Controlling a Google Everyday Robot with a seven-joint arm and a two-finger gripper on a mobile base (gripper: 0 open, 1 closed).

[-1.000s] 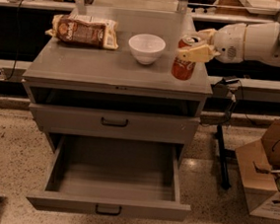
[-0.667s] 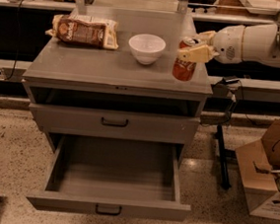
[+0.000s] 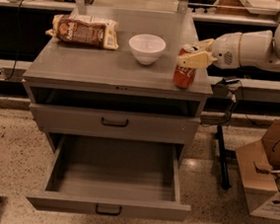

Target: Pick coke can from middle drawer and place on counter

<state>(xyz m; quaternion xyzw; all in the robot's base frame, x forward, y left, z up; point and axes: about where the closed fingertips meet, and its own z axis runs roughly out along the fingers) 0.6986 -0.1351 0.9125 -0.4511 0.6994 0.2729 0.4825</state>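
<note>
Just right of the white bowl (image 3: 146, 47), near the front right corner of the counter (image 3: 95, 62), the coke can (image 3: 183, 74) stands upright, with its long axis vertical and its silver top up. The gripper (image 3: 190, 52) reaches in from farther right of the bowl, its two fingers spread around the can's upper part, one in front and one behind. Below the bowl, the middle drawer (image 3: 108, 206) stands pulled out.

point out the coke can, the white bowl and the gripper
coke can (image 3: 183, 77): camera view, red side wall, lower half
white bowl (image 3: 146, 49): camera view, outer wall facing the camera
gripper (image 3: 189, 54): camera view, its working end, at the coke can's top
</note>
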